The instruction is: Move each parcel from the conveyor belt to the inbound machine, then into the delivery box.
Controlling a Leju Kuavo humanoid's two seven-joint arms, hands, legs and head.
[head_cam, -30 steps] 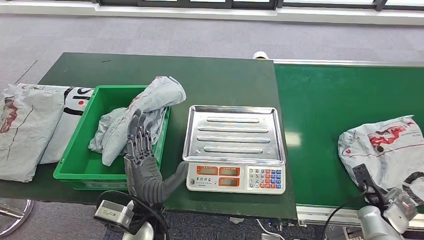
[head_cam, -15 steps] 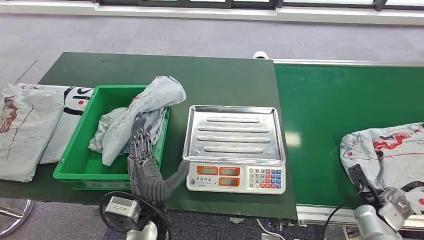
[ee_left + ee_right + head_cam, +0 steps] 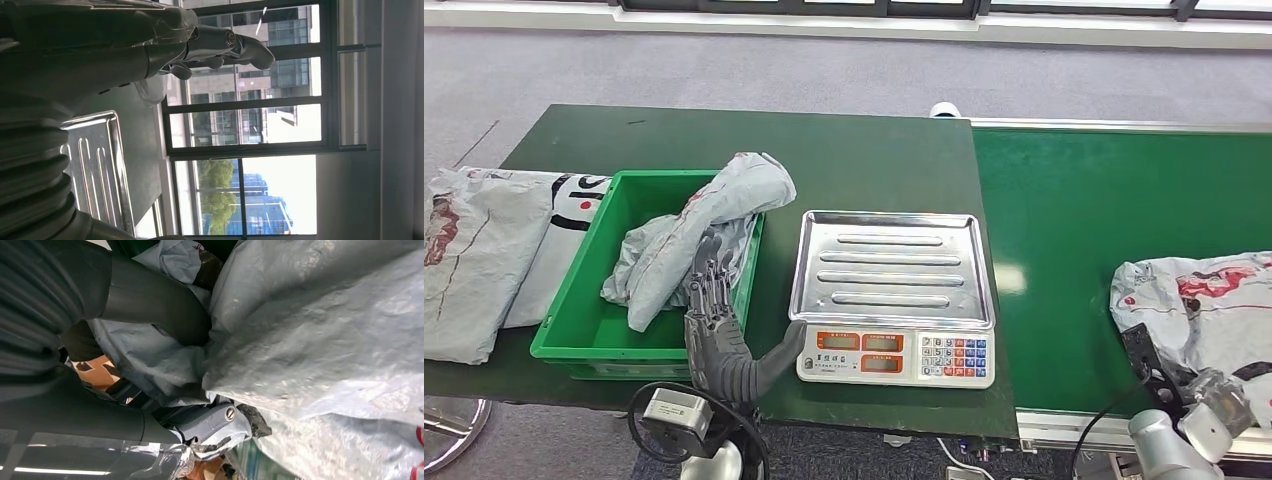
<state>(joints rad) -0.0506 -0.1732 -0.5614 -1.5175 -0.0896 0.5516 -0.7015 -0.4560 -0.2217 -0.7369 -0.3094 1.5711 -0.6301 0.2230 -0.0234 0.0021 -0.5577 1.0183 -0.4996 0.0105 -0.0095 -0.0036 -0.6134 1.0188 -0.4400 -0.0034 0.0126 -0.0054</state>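
Landmark: weighing scale [image 3: 892,297]. Grey poly-bag parcel [image 3: 1199,305] lies on the conveyor belt [image 3: 1074,230], well right of the scale. Right hand [image 3: 165,365] has thumb and fingers clamped into its film. Left hand [image 3: 717,335] hangs just left of the scale, fingers apart, empty.

Risk: thin film bunches or tears, so the parcel could slip before reaching the scale tray.

Right wrist view shows the pinch; in head view the grip is hidden at the frame corner. Another parcel [image 3: 694,235] sits in the green box [image 3: 574,320], left of the scale.
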